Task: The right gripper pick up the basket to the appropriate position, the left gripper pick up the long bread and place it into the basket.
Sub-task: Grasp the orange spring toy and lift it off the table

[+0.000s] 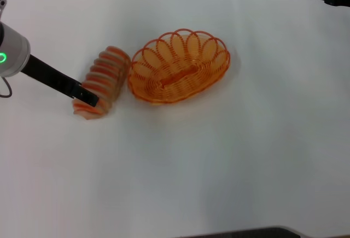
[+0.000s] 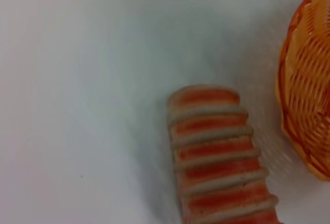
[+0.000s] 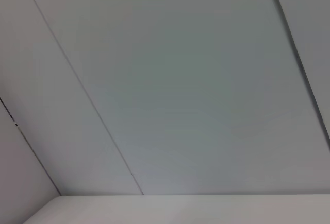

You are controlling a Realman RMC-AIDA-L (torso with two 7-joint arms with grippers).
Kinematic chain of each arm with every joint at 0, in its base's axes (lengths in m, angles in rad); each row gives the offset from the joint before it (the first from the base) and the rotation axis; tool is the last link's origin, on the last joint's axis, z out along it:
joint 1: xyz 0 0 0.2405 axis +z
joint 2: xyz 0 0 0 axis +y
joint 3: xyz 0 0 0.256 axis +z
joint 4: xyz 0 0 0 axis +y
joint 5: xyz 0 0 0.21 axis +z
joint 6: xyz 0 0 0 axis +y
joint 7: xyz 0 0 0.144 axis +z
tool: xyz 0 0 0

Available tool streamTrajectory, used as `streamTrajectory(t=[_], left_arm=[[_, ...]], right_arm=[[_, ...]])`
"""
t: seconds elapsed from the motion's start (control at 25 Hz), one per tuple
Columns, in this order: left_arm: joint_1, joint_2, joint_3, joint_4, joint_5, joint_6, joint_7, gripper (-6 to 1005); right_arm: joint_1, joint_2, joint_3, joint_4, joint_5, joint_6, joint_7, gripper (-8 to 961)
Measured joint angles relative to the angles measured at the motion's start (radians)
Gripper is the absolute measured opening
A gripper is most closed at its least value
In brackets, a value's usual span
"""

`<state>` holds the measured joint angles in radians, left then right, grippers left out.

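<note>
Left gripper [image 1: 90, 97] sits at the long bread [image 1: 103, 80], jaw state I cannot tell. Head and left wrist views show the bread just beside the basket [image 1: 180, 68]; my right wrist view shows neither.

- White tabletop [image 1: 229, 161], plain and matte, filling nearly the whole head view.
- Dark strip [image 1: 257, 232] along the near edge of that tabletop.
- Pale grey panelled surface [image 3: 185, 100] crossed by thin dark seams [image 3: 82, 90], in the right wrist view.
</note>
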<state>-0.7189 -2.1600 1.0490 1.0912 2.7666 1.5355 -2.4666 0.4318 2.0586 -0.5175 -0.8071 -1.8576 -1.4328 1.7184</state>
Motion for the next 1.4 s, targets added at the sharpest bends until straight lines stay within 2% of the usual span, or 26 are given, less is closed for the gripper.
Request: streamTrajectory(t=[0.48, 1.08, 1.28, 1.4], left_arm=[[-0.002, -0.003, 0.037, -0.055, 0.001, -0.039, -0.008, 825], [-0.002, -0.003, 0.040, -0.098, -0.008, -0.064, -0.006, 807], [0.007, 0.000, 0.029, -0.076, -0.010, -0.067, -0.009, 612], [0.014, 0.001, 0.029, -0.054, -0.010, -0.068, -0.006, 574]], right_arm=[[0.006, -0.007, 0.001, 0.031, 0.000, 0.003, -0.002, 932], [0.011, -0.005, 0.002, 0.031, 0.000, 0.009, -0.004, 932], [0.013, -0.005, 0.002, 0.031, 0.000, 0.009, -0.004, 932], [0.013, -0.005, 0.002, 0.031, 0.000, 0.009, -0.004, 931]])
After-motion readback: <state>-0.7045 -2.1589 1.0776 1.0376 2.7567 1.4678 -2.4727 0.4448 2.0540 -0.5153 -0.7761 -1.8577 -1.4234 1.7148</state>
